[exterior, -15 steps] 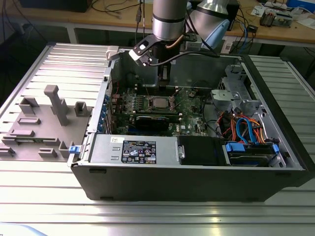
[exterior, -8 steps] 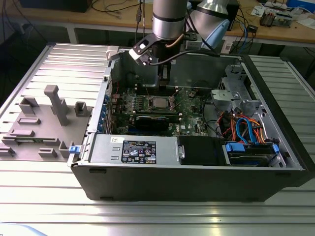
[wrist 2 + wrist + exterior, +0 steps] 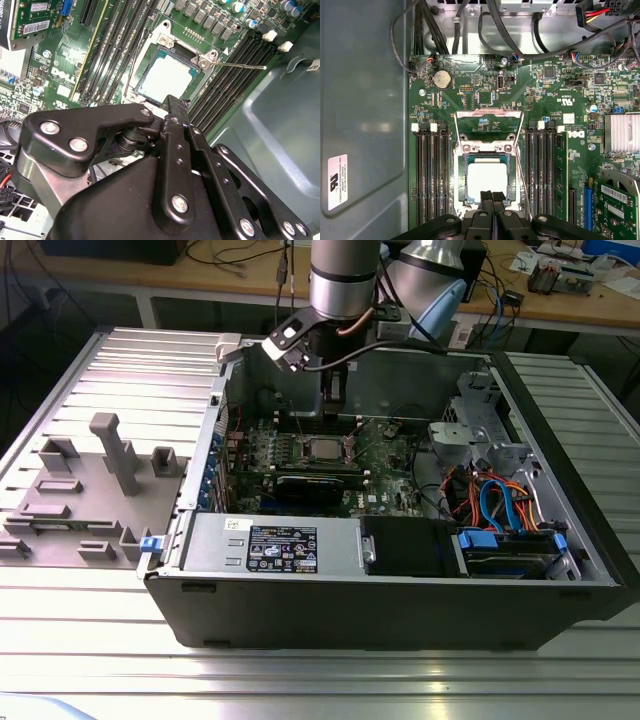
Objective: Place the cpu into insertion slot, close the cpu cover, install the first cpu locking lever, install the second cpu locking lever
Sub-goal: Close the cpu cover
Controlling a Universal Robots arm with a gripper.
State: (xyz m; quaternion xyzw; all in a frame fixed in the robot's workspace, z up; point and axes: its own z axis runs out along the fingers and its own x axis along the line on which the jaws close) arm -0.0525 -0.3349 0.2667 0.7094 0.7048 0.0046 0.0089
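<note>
Silver-topped square cpu [image 3: 487, 180] seated in silver-rimmed insertion slot [image 3: 464, 185]; thin silvery cpu cover [image 3: 490, 114] open beside slot. Black tool [image 3: 493, 195] closed, empty, over slot edge. Cover likely light, stiff: push free edge.

I'm running this from afar, and the place reads as a robotics lab or electronics workshop. My arm [image 3: 345, 275] hangs over a ribbed aluminium table [image 3: 100, 640], where a PC case [image 3: 400, 610] lies open on its side with the motherboard [image 3: 560, 100] bare. Grey fixtures [image 3: 110, 455] stand on the table at the exterior view's left. Behind it I see a wooden bench [image 3: 130, 278] strewn with cables [image 3: 235, 255] and small electronic parts [image 3: 558, 275].
</note>
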